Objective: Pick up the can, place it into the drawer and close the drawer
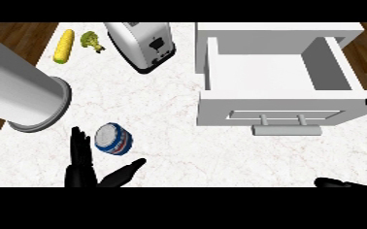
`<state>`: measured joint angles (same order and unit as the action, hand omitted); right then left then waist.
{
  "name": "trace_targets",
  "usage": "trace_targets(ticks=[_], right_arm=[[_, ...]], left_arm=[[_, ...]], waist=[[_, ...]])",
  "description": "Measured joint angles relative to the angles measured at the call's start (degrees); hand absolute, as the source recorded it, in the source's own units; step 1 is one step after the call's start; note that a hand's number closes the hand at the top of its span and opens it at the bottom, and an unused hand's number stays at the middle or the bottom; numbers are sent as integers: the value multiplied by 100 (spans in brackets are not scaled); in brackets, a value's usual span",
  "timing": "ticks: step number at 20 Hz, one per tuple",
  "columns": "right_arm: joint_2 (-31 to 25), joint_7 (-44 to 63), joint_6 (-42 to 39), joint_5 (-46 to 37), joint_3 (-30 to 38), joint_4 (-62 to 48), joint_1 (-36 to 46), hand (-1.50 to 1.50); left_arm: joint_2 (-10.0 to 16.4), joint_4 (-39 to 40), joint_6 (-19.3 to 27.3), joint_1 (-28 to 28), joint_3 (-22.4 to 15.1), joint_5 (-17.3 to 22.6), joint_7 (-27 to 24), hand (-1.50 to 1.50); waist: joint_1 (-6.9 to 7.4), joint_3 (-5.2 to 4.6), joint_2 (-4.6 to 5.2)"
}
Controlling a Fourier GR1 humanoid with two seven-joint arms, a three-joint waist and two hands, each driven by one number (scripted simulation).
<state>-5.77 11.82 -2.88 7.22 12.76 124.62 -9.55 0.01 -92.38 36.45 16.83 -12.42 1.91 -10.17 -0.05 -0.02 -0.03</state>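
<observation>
A blue and white can (113, 139) with a silver lid and a red stripe stands on the white marble counter (165, 102) at lower left. My left hand (87, 171) is just below and left of it, open, fingers straight up beside the can and thumb stretched out to the right beneath it, not closed around it. The white drawer (276, 73) is pulled open at the right and holds nothing; its front panel carries a grey handle (285, 130). Only a bit of my right hand (337, 182) shows at the lower right edge.
A large grey cylinder (28, 94) stands at the left, close above the can. A white toaster (142, 44) stands at the back centre. A corn cob (64, 45) and a broccoli floret (91, 40) lie at the back left.
</observation>
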Motion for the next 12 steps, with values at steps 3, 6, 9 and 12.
trace_targets(ticks=[3,6,9,12], right_arm=[[-27,133,-13,25,63,81,52,-150],[13,177,-70,62,118,224,-42,-150],[-16,214,-174,140,234,276,-111,-150],[-33,214,-246,167,311,220,-52,-150]], left_arm=[[6,537,-114,-204,206,299,-357,-150],[17,875,-228,-233,319,489,-624,-150],[8,1345,-266,-413,389,759,-966,-150],[16,1789,-429,-632,658,973,-1222,-150]], waist=[[-3,0,1],[-4,0,0],[-8,-1,0],[-7,0,1]])
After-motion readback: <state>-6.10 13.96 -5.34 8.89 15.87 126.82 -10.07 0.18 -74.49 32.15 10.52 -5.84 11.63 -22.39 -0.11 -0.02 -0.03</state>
